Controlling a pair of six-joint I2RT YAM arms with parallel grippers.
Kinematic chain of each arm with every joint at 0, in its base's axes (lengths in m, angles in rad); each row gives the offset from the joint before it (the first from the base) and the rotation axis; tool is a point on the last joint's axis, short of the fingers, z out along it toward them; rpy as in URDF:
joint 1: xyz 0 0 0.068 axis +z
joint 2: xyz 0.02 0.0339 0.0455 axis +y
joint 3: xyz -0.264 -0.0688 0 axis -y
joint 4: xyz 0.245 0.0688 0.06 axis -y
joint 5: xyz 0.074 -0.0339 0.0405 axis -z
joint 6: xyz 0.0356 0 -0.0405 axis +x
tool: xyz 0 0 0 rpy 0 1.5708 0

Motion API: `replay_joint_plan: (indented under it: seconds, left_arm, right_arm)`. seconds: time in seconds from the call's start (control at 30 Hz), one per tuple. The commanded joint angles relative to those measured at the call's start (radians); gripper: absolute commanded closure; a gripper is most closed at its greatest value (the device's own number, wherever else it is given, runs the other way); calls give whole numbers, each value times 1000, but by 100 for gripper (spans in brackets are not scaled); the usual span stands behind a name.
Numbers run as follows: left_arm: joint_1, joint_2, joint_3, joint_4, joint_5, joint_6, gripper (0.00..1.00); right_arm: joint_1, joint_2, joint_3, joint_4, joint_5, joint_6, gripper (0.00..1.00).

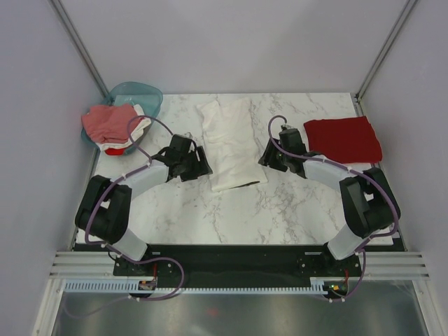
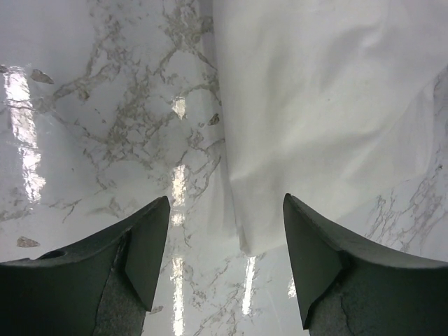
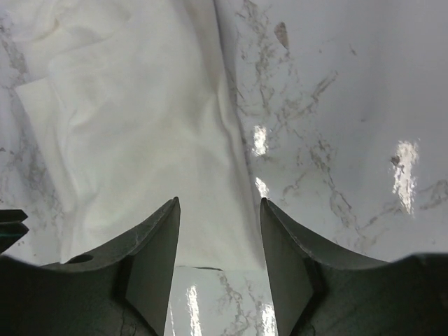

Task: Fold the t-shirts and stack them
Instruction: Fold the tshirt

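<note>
Top external, basket (image 1: 143, 89) back-left, red tee (image 1: 343, 138) right

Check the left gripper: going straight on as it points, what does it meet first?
The left gripper would probably meet the white shirt first, at its edge, lying in line on the table. Depth is unclear, so bare marble beside it is possible.
</note>
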Motion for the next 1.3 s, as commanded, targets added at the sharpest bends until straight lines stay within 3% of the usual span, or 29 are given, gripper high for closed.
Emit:
replay_joint_plan:
  seconds: [0.0,0.27,0.5,0.73,1.03,1.27]
  left_arm:
    - [-10,-21,1,30,36,37,26]
    - [-42,-25,-12,17,49,20,28]
    - [-45,-57,-60,17,47,14,28]
    - [-51,-79,-124,35,61,20,29]
    - [-56,-143,-196,41,29,20,30]
    - [-58,-113,-201,61,108,11,35]
  right_arm:
    - [3,-25,-33,-45,59,-16,43]
    - [23,-22,-108,-37,30,-16,49]
    - [55,-16,-160,20,-48,-14,60]
    - [101,-51,-206,43,-67,-8,99]
    - [118,-108,-246,75,-73,1,100]
    - [135,-103,-238,74,-62,4,100]
